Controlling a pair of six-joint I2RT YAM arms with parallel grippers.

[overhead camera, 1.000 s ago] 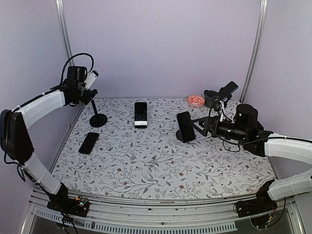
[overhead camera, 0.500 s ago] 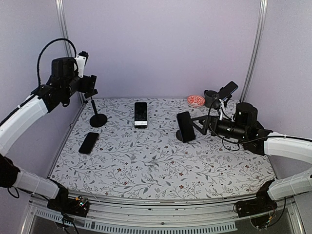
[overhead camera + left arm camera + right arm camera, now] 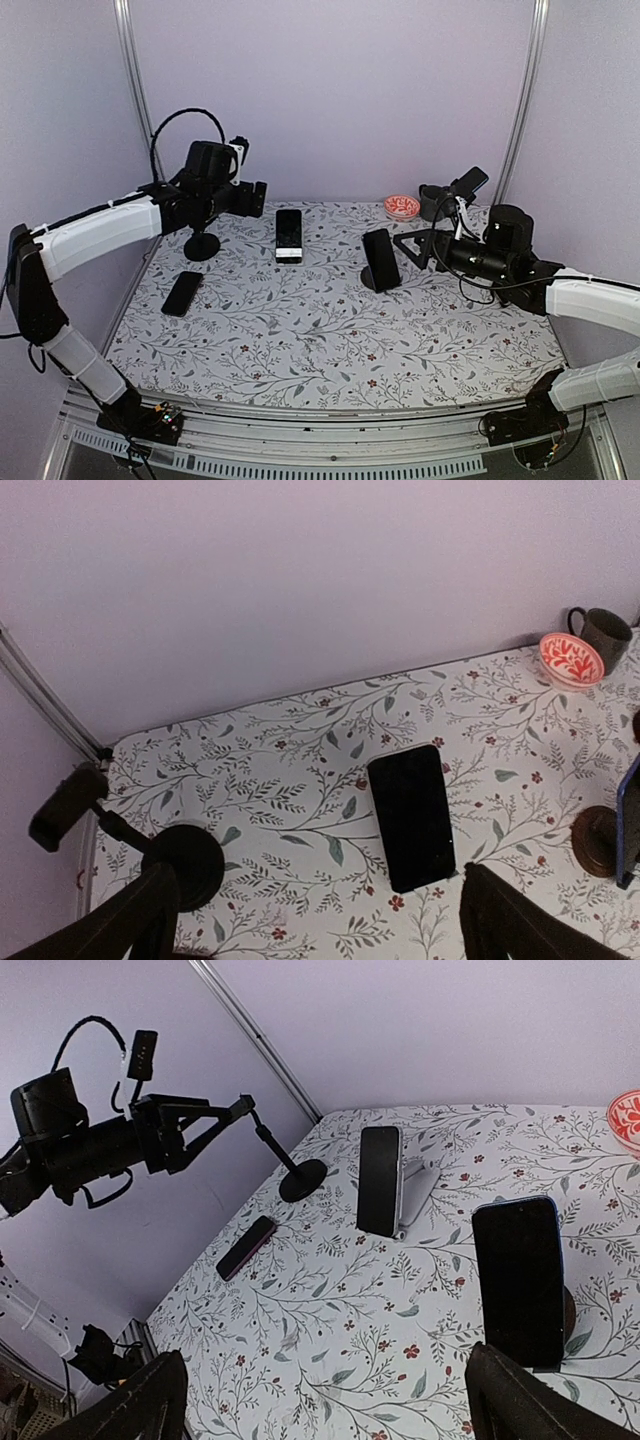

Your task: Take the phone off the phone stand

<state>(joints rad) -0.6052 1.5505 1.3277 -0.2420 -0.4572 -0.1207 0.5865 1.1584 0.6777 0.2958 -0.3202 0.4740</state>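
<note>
While both arms hang above the white floral-patterned tabletop (image 3: 300,330), I record the scene as follows.

Right gripper (image 3: 408,247): jaws spread wide, nothing between them. It sits just to the right of the dark rectangular phone with the blue edge (image 3: 380,258). Whether it touches the phone I cannot tell from overhead. In the right wrist view the phone stands clear of both fingers (image 3: 140,1400).

That phone stands near upright on a small round brown stand (image 3: 597,842), right of the table's centre.

Left gripper (image 3: 250,197): likewise fully spread and empty, held in the air over the rear left of the table. Its wrist camera looks down on a second phone, a plain black slab (image 3: 412,815), which leans on a white angled stand (image 3: 415,1188) at rear centre. The gripper is well above this phone, not in contact.

Other items:
- A third black phone (image 3: 182,293) lies flat on the tabletop at the left.
- Near it, but apart, is a black stand with a round base and thin stem (image 3: 202,245).
- At the rear right, a red-and-white patterned bowl (image 3: 402,207) sits just beside a dark mug (image 3: 432,202).
</note>
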